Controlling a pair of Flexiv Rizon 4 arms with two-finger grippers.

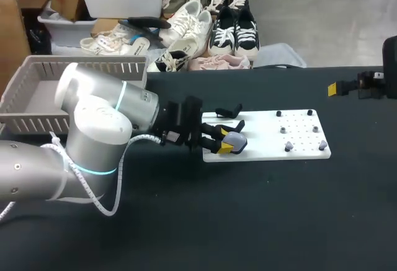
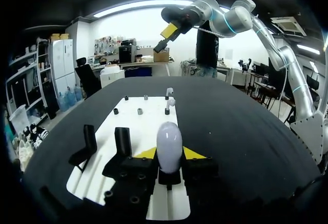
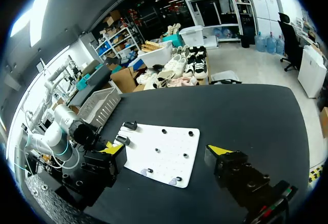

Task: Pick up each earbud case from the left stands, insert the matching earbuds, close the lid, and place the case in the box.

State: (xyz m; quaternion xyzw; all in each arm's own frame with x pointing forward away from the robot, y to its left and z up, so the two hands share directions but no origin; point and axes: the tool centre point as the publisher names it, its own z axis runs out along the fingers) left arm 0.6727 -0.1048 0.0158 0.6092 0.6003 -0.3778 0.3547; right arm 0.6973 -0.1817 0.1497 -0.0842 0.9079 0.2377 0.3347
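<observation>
A pale lilac earbud case (image 1: 234,139) stands upright at the near left corner of the white board (image 1: 291,122). My left gripper (image 1: 226,146) is shut on it, one yellow tip against each side of the case (image 2: 169,144). Beside it, two black stands (image 2: 123,142) are bare. Two white earbuds (image 2: 169,97) sit on pegs at the board's far end, ahead of the left gripper. My right gripper (image 1: 338,88) hangs wide open and holding nothing above the table's right edge, with its fingers spread (image 3: 164,149) well to the right of the board (image 3: 169,167).
A grey slatted box (image 1: 37,97) stands at the table's back left, behind my left arm. Several small dark pegs (image 1: 310,113) dot the right half of the board. Black tabletop (image 1: 248,221) lies in front of the board.
</observation>
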